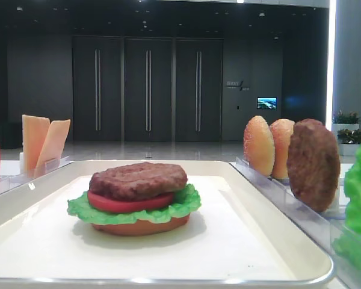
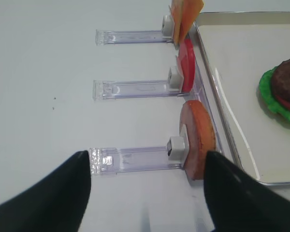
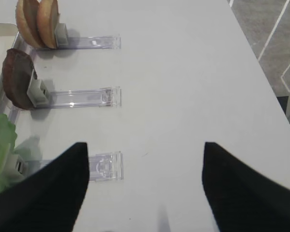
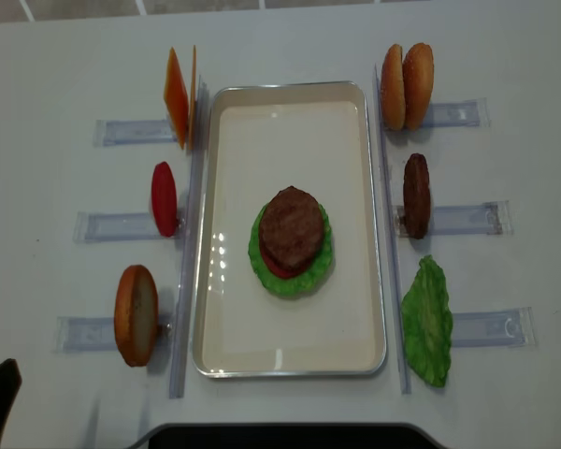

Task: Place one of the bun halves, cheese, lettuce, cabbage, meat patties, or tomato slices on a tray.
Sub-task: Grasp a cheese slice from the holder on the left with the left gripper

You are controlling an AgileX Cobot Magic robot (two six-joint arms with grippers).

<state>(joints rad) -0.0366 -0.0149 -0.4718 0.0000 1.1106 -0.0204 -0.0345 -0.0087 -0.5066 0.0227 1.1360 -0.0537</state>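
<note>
The white tray (image 4: 290, 367) lies mid-table and holds a stack: a meat patty (image 4: 292, 227) on a tomato slice, lettuce (image 4: 285, 281) and a bottom bun. Left of the tray, cheese (image 4: 178, 98), a tomato slice (image 4: 164, 198) and a bun half (image 4: 136, 315) stand on edge in holders. On the right stand bun halves (image 4: 407, 86), a patty (image 4: 416, 195) and lettuce (image 4: 428, 323). My left gripper (image 2: 147, 193) is open and empty, well above the table before the bun half (image 2: 198, 140). My right gripper (image 3: 145, 188) is open and empty over bare table beside the lettuce (image 3: 0, 145).
Narrow clear plastic holders (image 4: 122, 131) stick outward from both long sides of the tray, three on each side. The table's right edge (image 3: 261, 63) runs close to the right gripper. A dark robot base (image 4: 280, 437) sits at the near table edge.
</note>
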